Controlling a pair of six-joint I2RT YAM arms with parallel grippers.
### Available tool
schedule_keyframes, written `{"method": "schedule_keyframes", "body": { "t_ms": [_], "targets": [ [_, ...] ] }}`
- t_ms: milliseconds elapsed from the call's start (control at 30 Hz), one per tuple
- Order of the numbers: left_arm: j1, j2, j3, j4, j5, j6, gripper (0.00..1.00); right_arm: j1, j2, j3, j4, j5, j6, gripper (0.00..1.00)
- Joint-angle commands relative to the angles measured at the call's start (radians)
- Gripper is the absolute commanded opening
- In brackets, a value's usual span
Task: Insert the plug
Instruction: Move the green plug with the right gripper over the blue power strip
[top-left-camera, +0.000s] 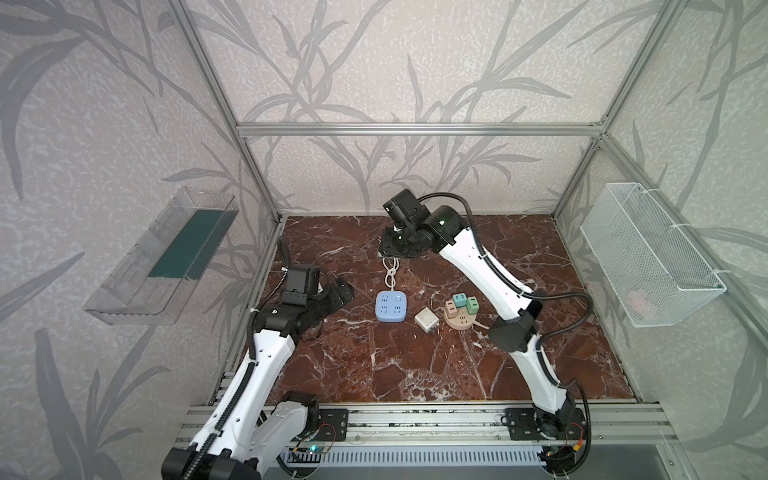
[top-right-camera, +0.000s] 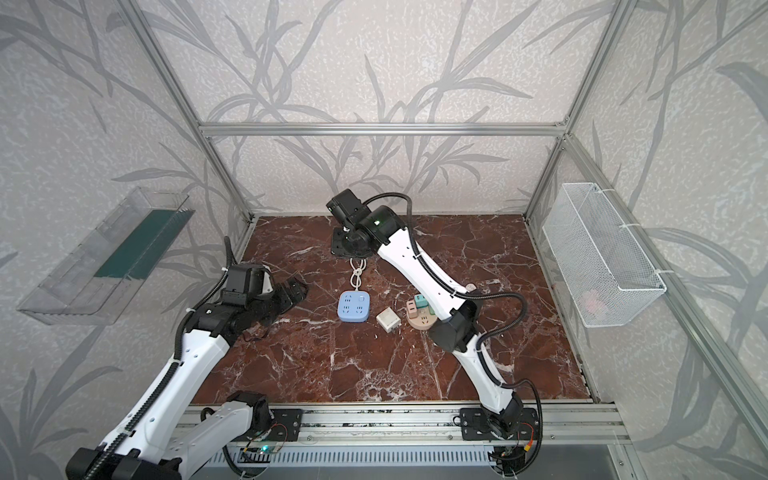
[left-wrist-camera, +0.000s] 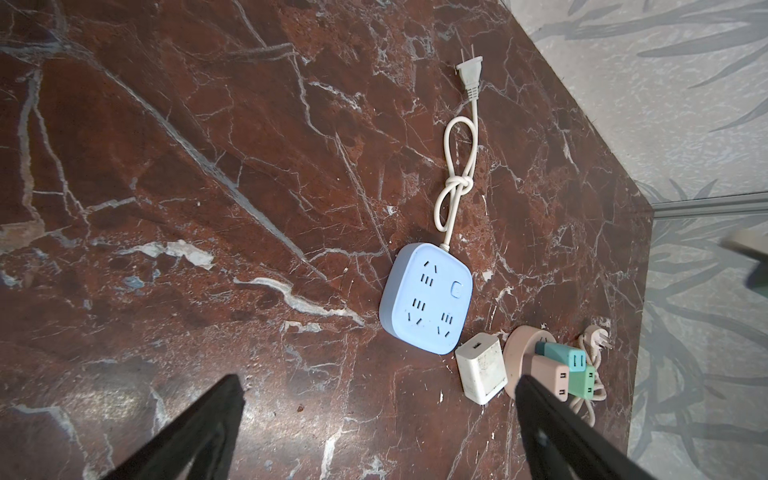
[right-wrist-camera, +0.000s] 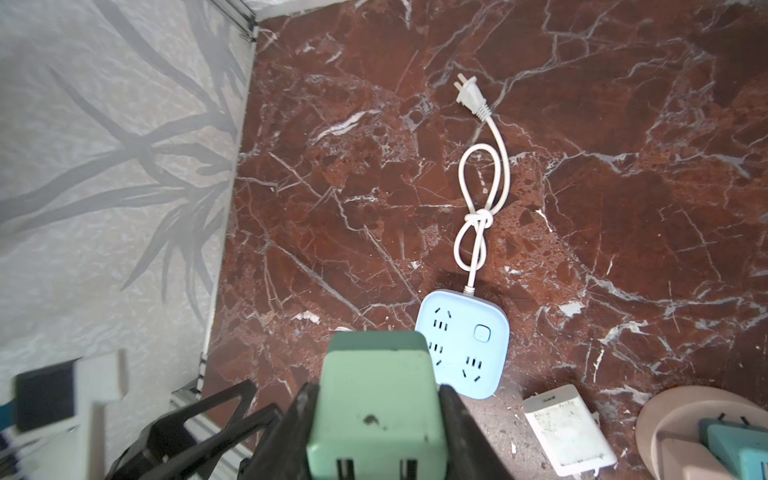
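The worktop (top-left-camera: 415, 365) is red-brown marble with white veins. Nearest its front edge and close to its left edge hangs the left gripper (left-wrist-camera: 374, 428), its black fingers (left-wrist-camera: 199, 428) spread wide with nothing between them.

Further in, about the middle of the worktop, three things lie in a row. A white USB charger (top-left-camera: 426, 319) lies on its side between the other two. Just to its left sits a blue square power strip (top-left-camera: 390, 305), socket face up, with all its sockets free and a button in one corner. To its right is a round pink socket base (top-left-camera: 459, 321) with a teal adapter (top-left-camera: 459, 299), a pink adapter (top-left-camera: 450, 308) and a green adapter (top-left-camera: 472, 306) plugged into it. A beige three-pin plug (left-wrist-camera: 598, 336) and its cord lie to the right of the base.

From the strip's far side a white cord (top-left-camera: 390, 274), tied in a knot, runs towards the far edge and ends in a two-pin plug (right-wrist-camera: 469, 95) lying flat on the marble.

Beyond the knotted cord, near the middle of the far edge, is the right gripper (right-wrist-camera: 376, 436). It is clamped on a mint-green plug (right-wrist-camera: 376, 395), one finger (right-wrist-camera: 457, 424) on each side. The plug's face with two slots is turned to the wrist camera. The top views show this plug well apart from the blue strip.
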Motion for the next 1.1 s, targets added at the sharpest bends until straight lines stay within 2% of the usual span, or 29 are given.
{"method": "schedule_keyframes", "body": {
  "t_ms": [0,67,200,267,533,833,1067],
  "targets": [
    [0.01,-0.032,-0.01,-0.033,-0.026,0.042,0.99,0.017,0.082,0.136,-0.244,-0.001,0.052,0.0],
    [0.013,-0.042,-0.022,-0.031,-0.021,0.051,0.99,0.022,0.063,0.058,-0.199,0.001,0.067,0.0],
    [0.016,-0.058,-0.042,-0.027,-0.019,0.055,0.99,0.032,-0.04,-0.209,-0.039,0.046,0.094,0.0],
    [0.015,-0.058,-0.047,-0.024,-0.006,0.058,0.99,0.033,-0.059,-0.266,-0.003,0.051,0.107,0.0],
    [0.017,-0.061,-0.057,-0.018,0.034,0.065,0.99,0.05,0.053,-0.126,-0.1,0.051,0.129,0.0],
    [0.018,-0.088,-0.08,-0.029,0.045,0.069,0.99,0.055,0.038,-0.17,-0.082,0.099,0.193,0.0],
    [0.02,-0.103,-0.087,-0.03,0.05,0.07,0.99,0.057,0.044,-0.197,-0.06,0.086,0.204,0.0]
  ]
}}
